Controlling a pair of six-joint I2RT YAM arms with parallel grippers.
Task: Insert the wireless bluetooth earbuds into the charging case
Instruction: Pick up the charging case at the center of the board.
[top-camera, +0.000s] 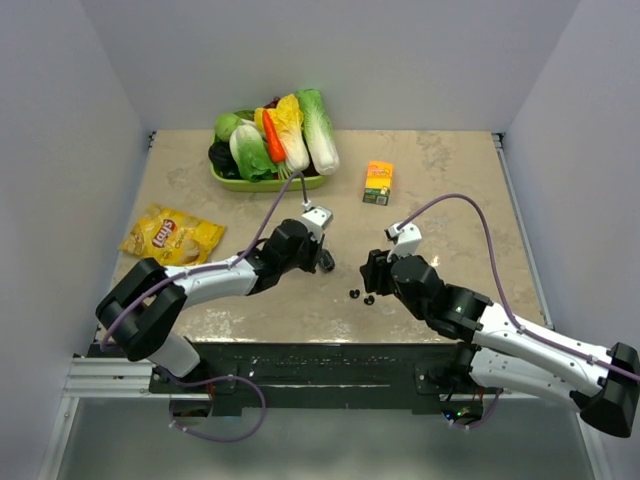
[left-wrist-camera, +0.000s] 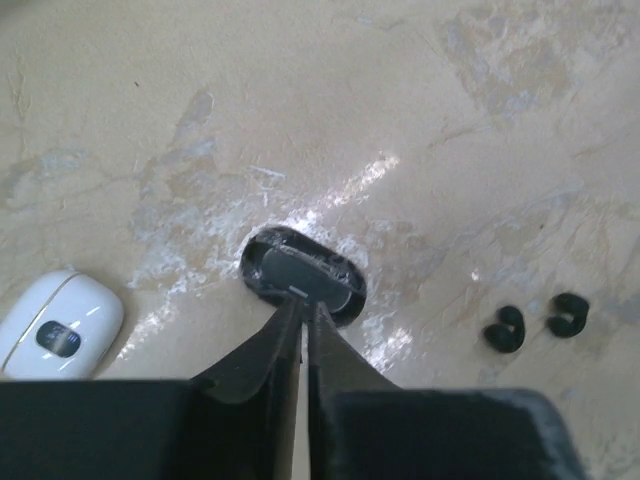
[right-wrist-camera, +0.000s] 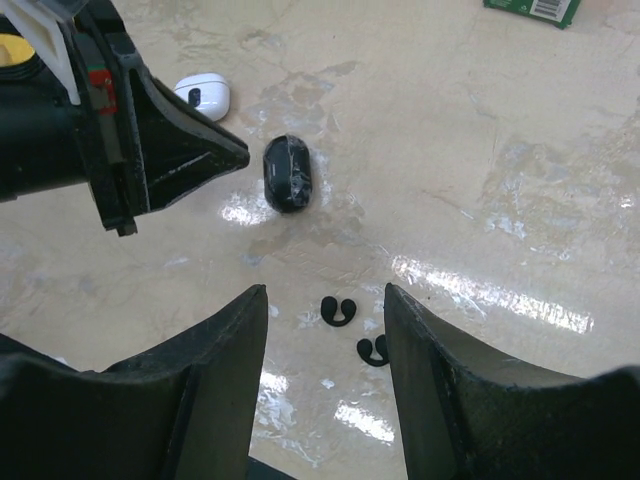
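Two black earbuds (right-wrist-camera: 338, 311) sit on your bench (right-wrist-camera: 520, 150), 5 o'clock of the charging case (right-wrist-camera: 289, 173) in right wrist view. Your left tool (left-wrist-camera: 303, 300) is clenched, tips in the air just short of the case; right tool (right-wrist-camera: 325, 290) released, holding nothing.

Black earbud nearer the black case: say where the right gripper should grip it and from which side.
Probably from straight above: the right gripper, jaws open, hangs over it. The earbud lies flat as a small curved hook, so it offers no side hold; pinch across its curved middle, not the tips, keeping clear of the second earbud close by.
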